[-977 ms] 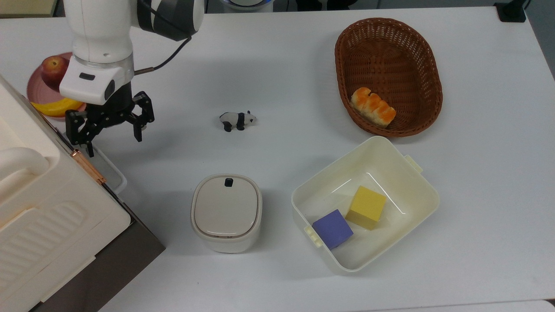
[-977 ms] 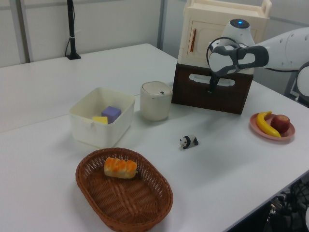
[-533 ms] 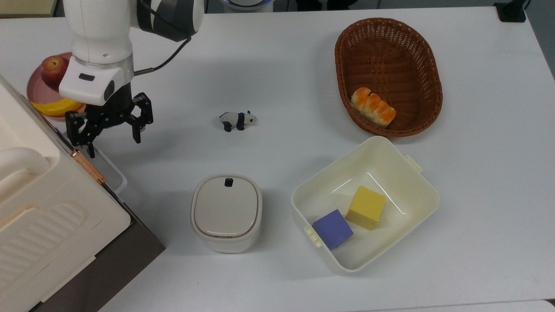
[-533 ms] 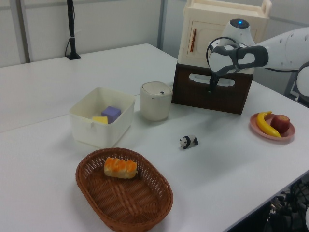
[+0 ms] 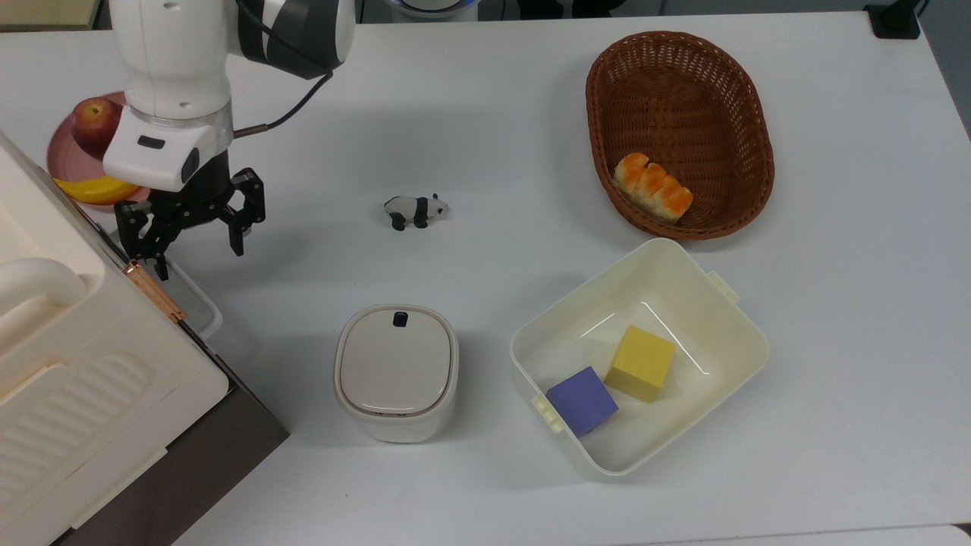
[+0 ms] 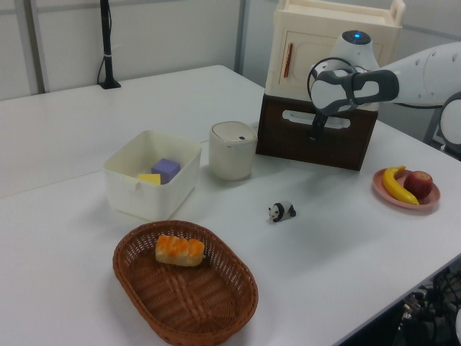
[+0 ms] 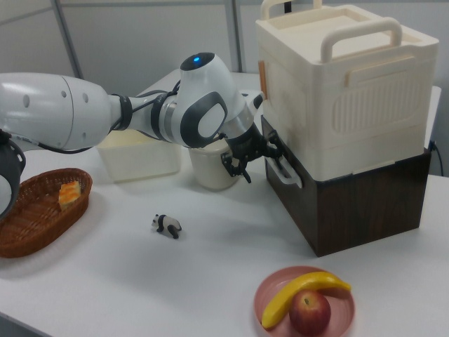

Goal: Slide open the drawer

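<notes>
- The gripper (image 5: 196, 235) is being held with jaws spread — one finger at the white handle (image 7: 284, 169).
- The drawer (image 6: 317, 133) is being partly hidden by the arm.

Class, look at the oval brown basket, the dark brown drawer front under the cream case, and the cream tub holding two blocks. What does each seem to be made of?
The oval brown basket looks like woven wicker: an open lattice of strands shows. The dark brown drawer front looks like wood or wood-look board, matt, with a white loop handle. The cream tub looks like moulded plastic: smooth, slightly glossy walls and rounded corners.
</notes>
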